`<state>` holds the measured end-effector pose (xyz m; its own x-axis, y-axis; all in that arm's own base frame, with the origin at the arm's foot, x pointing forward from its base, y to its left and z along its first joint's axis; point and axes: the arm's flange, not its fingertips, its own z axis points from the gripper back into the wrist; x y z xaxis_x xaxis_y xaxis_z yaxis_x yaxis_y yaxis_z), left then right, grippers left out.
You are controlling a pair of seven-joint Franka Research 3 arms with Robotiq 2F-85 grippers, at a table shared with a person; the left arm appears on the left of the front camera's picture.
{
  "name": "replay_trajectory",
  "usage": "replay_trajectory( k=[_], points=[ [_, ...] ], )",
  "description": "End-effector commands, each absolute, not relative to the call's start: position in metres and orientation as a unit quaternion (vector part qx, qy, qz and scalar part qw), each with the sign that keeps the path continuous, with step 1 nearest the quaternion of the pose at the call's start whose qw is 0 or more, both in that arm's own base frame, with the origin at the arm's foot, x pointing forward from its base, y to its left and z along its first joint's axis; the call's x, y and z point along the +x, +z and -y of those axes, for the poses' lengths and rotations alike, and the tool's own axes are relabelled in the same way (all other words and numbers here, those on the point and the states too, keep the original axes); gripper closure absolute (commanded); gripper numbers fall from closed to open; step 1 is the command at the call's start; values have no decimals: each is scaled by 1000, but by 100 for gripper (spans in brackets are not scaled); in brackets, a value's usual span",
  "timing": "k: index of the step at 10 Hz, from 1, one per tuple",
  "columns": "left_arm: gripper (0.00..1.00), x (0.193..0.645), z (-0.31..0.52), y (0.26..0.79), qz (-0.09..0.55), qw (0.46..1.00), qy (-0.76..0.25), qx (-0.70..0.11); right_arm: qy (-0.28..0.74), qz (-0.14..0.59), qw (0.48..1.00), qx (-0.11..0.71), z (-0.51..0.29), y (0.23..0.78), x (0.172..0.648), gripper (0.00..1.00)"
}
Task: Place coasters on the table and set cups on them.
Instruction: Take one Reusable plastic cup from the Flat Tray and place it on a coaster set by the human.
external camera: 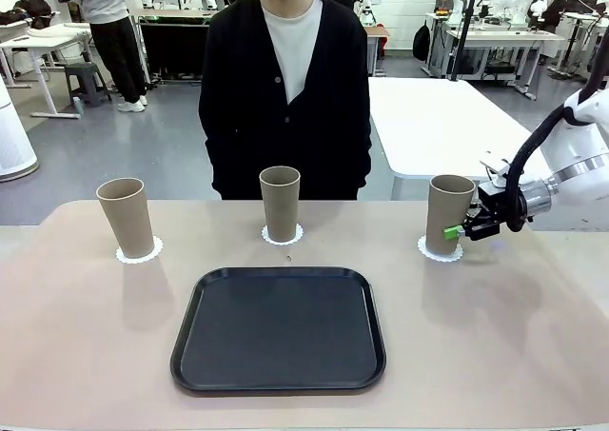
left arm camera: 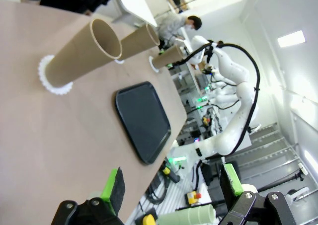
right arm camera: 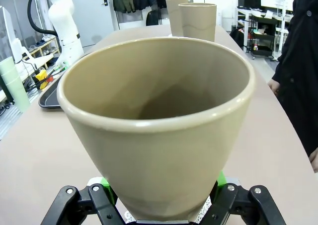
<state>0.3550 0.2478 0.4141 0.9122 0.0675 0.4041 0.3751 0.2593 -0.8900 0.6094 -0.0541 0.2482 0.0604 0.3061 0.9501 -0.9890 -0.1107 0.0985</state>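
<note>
Your right pincer (external camera: 455, 231) was clamped low on a tall tapered tan cup (external camera: 448, 213), which sat on a scalloped white paper coaster (external camera: 440, 252) on the beige tabletop (external camera: 495, 336). Your left pincer (left arm camera: 171, 185) hung apart, another tan cup (left arm camera: 82, 53) well ahead of it.

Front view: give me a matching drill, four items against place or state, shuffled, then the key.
1. tall tan-brown cup at the table's left
2. black rounded-square tray
3. right gripper
4. left gripper

A. open, holding nothing
B. shut on the right-hand cup
C. standing on its white doily
D. bare, in front of the middle cup

Pairs: 1-C, 2-D, 3-B, 4-A
</note>
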Motion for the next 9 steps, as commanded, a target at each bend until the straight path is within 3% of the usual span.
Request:
replay_trajectory(
  k=[1,5,6,9],
  points=[
    [0,355,-248,416,191,769,-98,-602,585,369,544,475,57,246,620,18],
    [0,355,-248,416,191,769,-98,-602,593,361,534,482,59,243,620,18],
    [0,355,-248,416,191,769,-98,-602,594,360,533,483,59,242,620,0],
    [0,355,-248,416,191,769,-98,-602,592,355,539,482,61,242,620,0]
  ],
)
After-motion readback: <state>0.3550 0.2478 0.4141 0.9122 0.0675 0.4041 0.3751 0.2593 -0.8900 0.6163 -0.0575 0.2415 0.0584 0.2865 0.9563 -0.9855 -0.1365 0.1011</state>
